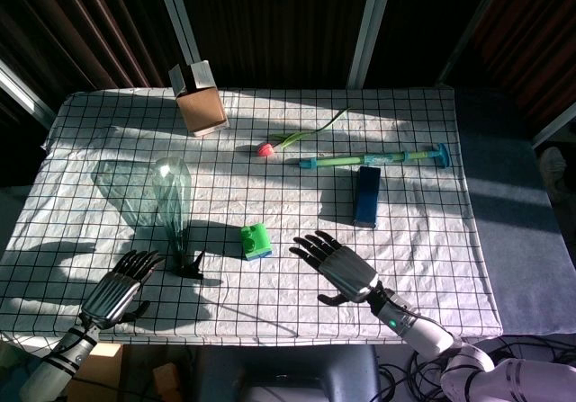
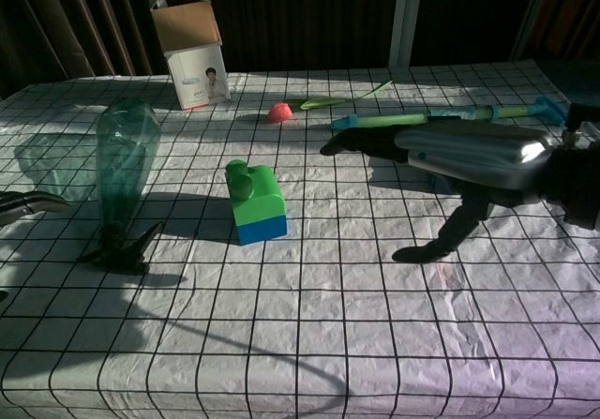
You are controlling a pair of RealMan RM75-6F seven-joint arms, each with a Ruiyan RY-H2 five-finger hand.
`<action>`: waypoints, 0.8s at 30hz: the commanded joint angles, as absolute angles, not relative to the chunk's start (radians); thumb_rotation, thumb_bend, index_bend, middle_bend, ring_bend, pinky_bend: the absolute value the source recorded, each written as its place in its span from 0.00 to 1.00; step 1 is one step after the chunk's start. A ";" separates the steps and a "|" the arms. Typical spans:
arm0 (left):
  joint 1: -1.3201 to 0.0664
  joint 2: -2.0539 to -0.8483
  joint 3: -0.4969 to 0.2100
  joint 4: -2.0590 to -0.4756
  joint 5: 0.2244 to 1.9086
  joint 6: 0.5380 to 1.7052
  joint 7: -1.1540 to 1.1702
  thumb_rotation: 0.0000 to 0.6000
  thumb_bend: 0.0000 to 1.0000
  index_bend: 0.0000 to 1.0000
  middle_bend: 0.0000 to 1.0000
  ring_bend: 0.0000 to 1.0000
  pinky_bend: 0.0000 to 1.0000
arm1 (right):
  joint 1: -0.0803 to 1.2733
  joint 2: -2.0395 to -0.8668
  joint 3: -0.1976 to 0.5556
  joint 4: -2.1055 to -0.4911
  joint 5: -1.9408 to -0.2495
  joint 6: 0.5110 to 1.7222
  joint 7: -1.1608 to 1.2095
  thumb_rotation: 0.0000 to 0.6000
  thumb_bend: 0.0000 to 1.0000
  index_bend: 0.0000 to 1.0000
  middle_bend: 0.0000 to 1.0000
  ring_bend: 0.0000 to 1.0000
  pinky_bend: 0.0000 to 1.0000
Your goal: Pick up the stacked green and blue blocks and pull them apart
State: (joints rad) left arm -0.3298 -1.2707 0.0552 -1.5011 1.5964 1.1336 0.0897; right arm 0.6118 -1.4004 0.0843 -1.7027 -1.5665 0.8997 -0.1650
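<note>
The stacked blocks (image 1: pixel 256 241) (image 2: pixel 255 201) stand on the checked cloth near the table's middle front, green block on top of the blue one. My right hand (image 1: pixel 337 267) (image 2: pixel 450 157) hovers to their right, fingers spread, holding nothing, a short gap away from the blocks. At the front left corner my left hand (image 1: pixel 121 285) lies low, fingers extended and empty; in the chest view only its fingertips (image 2: pixel 28 203) show at the left edge.
A see-through green spray bottle lies just left of the blocks. Behind lie a cardboard box (image 1: pixel 200 98), a pink-headed flower (image 1: pixel 297 138), a teal and green pump (image 1: pixel 373 158) and a dark blue box (image 1: pixel 366 195).
</note>
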 commanded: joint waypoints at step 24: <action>-0.235 -1.220 0.052 -1.495 1.552 1.304 0.088 1.00 0.38 0.00 0.00 0.00 0.02 | 0.885 -1.667 0.282 -1.446 -1.154 0.731 -0.364 1.00 0.18 0.00 0.00 0.00 0.00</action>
State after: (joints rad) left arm -0.2384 -1.2251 0.0513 -1.4965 1.5554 1.3030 0.0999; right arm 0.8316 -1.6090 0.2538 -1.5033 -1.2140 0.7729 -0.3272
